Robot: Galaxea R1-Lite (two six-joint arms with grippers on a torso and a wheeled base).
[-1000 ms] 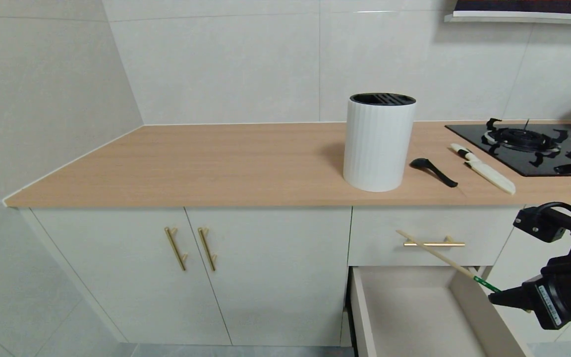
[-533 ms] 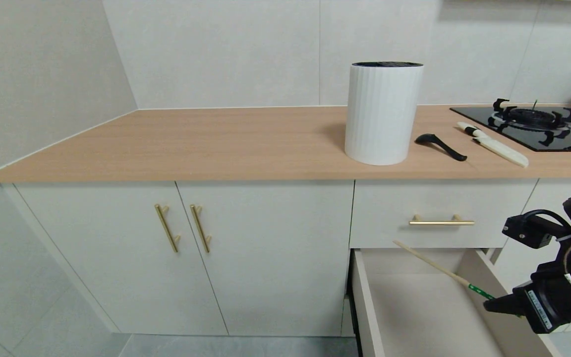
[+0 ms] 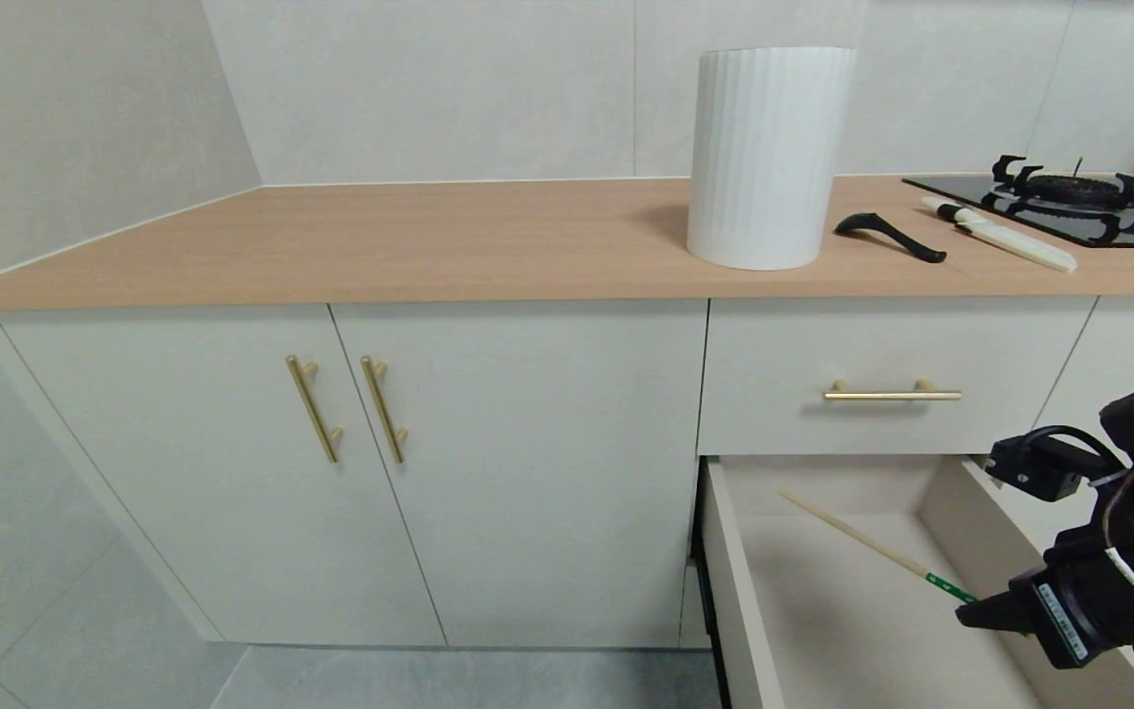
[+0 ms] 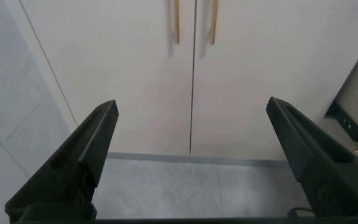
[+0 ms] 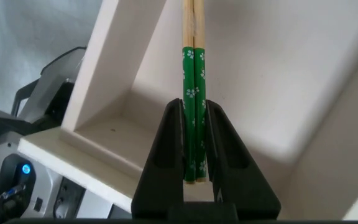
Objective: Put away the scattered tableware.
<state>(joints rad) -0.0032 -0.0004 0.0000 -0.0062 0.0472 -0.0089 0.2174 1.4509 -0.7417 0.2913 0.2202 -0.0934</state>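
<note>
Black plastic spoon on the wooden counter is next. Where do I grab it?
Take the black plastic spoon by its slim handle, mid-length, coming straight down and closing across it. It lies flat on the wooden counter, handle angled toward the front edge, bowl nearer the white ribbed cylindrical holder.

A wooden countertop point(image 3: 429, 236) is carrying a white ribbed utensil holder point(image 3: 770, 158), standing upright. To its right a black spoon point(image 3: 888, 234) is lying near it, then a white knife point(image 3: 1000, 234), and a black gas hob point(image 3: 1069, 202) is sitting at the right end.
</note>
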